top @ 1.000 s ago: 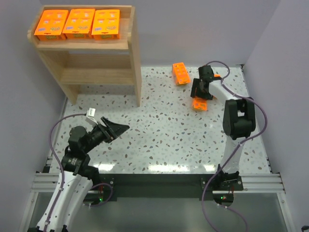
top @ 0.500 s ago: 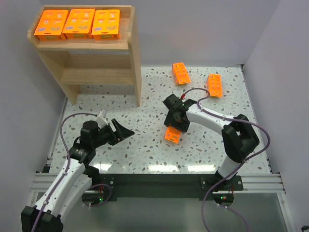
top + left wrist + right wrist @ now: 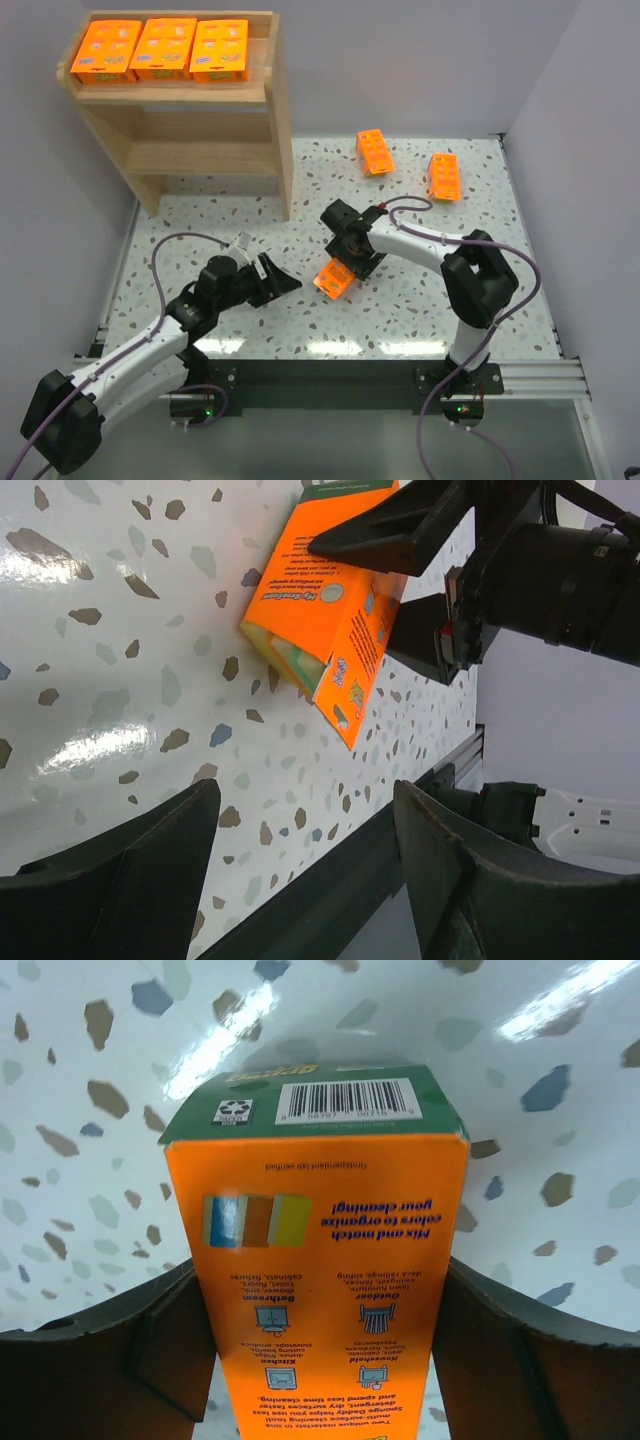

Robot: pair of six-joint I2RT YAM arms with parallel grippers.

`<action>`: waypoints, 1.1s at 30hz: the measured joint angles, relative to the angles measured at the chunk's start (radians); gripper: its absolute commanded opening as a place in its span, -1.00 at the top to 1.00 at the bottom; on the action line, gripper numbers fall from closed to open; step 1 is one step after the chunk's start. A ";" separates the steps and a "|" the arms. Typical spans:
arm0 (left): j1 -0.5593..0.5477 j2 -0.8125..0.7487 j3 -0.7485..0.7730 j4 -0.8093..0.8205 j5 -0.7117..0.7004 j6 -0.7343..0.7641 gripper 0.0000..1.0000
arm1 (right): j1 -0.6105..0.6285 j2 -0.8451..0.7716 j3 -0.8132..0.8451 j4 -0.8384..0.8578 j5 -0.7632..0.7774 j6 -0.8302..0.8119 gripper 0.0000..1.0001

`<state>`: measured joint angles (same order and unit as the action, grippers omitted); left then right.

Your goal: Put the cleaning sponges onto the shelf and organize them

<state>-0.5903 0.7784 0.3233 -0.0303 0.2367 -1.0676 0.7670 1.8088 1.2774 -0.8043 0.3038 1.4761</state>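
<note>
Three orange sponge packs [image 3: 162, 48] lie side by side on the top tier of the wooden shelf [image 3: 262, 120] at the far left. Two more packs lie on the table at the far right, one [image 3: 375, 151] nearer the middle and one [image 3: 444, 175] further right. My right gripper [image 3: 345, 268] holds a sixth pack [image 3: 335, 279], tilted just above mid-table; the right wrist view shows the pack [image 3: 330, 1280] between both fingers. My left gripper [image 3: 285, 283] is open and empty, pointing at the held pack [image 3: 325, 630] from its left, a short gap away.
The shelf's lower tier [image 3: 200, 155] holds nothing. White walls close in the table on the left, back and right. The metal rail [image 3: 330, 375] runs along the near edge.
My right gripper has carried the pack from the far right to mid-table, moving left and nearer. My left gripper has reached right towards it.
</note>
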 measured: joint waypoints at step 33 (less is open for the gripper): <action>-0.098 0.381 -0.097 0.496 -0.092 -0.164 -0.56 | -0.001 -0.711 -0.335 0.031 -0.218 -0.316 -0.91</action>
<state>-0.6880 1.1591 0.2260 0.4660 0.1444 -1.2316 0.7662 1.0981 0.9428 -0.7734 0.0856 1.1599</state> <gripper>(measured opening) 0.797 0.973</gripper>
